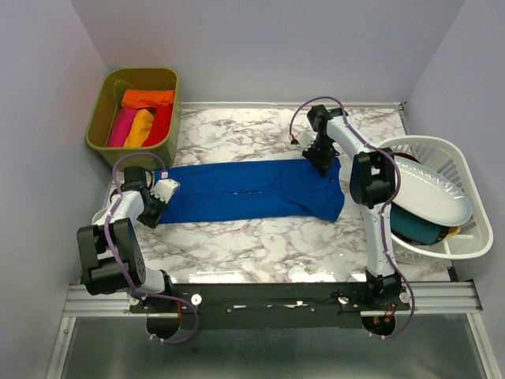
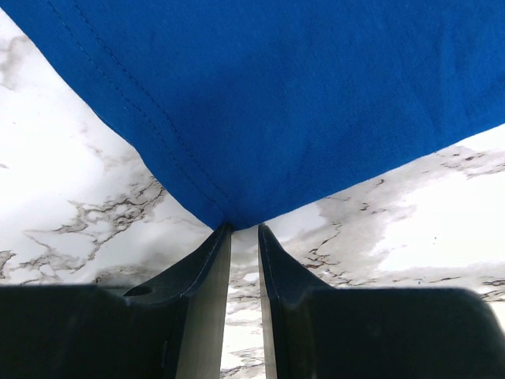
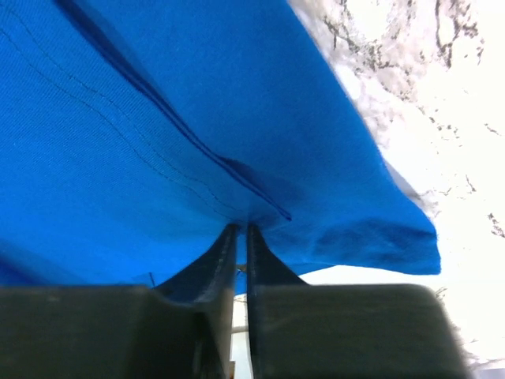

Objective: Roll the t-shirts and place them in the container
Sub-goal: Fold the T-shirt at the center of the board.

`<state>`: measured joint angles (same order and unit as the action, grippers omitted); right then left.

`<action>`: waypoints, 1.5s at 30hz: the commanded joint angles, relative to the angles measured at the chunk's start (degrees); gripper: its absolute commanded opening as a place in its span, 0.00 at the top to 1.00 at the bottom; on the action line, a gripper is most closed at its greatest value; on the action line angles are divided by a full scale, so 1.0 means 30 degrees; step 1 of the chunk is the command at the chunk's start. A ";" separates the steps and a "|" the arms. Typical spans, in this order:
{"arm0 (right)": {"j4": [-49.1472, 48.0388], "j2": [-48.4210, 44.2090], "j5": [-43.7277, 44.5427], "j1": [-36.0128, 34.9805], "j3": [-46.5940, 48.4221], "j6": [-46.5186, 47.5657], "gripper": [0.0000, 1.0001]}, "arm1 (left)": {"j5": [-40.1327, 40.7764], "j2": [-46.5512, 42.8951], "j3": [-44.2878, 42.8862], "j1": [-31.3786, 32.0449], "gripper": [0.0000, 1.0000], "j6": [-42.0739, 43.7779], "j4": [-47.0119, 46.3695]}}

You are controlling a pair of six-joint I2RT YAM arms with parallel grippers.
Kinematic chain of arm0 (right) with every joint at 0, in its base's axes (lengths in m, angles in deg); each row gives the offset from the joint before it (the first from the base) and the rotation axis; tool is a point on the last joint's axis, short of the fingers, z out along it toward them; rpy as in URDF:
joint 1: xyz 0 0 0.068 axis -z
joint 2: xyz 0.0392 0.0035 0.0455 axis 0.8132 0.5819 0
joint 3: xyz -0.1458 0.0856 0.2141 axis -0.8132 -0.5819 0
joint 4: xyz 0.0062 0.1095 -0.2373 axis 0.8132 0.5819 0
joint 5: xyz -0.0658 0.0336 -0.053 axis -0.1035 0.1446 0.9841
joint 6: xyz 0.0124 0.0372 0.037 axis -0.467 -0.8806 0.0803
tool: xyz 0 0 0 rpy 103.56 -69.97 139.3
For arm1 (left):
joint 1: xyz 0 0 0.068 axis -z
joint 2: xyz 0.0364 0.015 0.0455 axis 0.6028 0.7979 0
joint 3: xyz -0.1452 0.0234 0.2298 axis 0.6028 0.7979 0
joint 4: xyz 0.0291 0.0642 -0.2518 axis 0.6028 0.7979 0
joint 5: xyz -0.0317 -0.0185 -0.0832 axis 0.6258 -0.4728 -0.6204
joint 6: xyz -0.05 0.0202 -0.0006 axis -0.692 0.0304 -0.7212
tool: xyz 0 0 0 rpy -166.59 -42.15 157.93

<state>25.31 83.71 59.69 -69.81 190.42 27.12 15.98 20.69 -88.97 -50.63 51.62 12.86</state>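
Item: blue t-shirt (image 1: 252,191), folded to a long strip, flat across table (image 1: 237,245) centre. Light, limp cotton, prob. sags w/o support, so take hold at hem corners, both ends. Left gripper (image 2: 243,229) part open at left-end corner. Right gripper (image 3: 241,227) jaws nearly together on right-end fold.

Marble table (image 1: 252,246), blue t-shirt (image 1: 245,189) — spread flat
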 commanded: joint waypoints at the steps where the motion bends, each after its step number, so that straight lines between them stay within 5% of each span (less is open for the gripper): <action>1: -0.0747 -0.0615 0.0070 0.0064 0.0752 0.0340 0.96 | 0.0775 0.0645 0.0829 -0.0196 0.69 0.0022 0.0291; 10: -0.1716 -0.1526 0.0918 0.0064 0.0811 0.0986 0.98 | 0.0687 0.0908 0.0889 -0.0196 0.69 -0.0212 0.0085; 11: -0.1542 -0.1380 0.0949 0.0093 0.0840 0.0579 0.89 | 0.0687 0.0909 0.0860 -0.0196 0.69 -0.0270 0.0115; 12: -0.1250 -0.1234 0.0950 0.0094 0.0811 0.0314 0.66 | 0.0629 0.0909 0.0859 -0.0196 0.69 -0.0271 0.0115; 15: -0.1276 -0.1086 0.0424 0.0182 0.0169 -0.0507 0.51 | 0.0657 0.0850 0.0801 -0.0196 0.69 -0.0242 0.0173; 38: -0.1101 0.0788 -0.0514 0.0358 0.0927 -0.0216 0.62 | 0.1331 0.0879 0.0596 -0.0225 0.69 -0.0300 0.0818; 45: -0.0661 0.0965 -0.0867 0.0357 0.1133 -0.0216 0.73 | 0.1419 0.1202 0.0391 -0.0196 0.69 -0.0329 0.0847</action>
<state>21.72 84.71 59.14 -68.96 192.14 26.35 16.50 21.33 -89.50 -50.61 50.48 13.25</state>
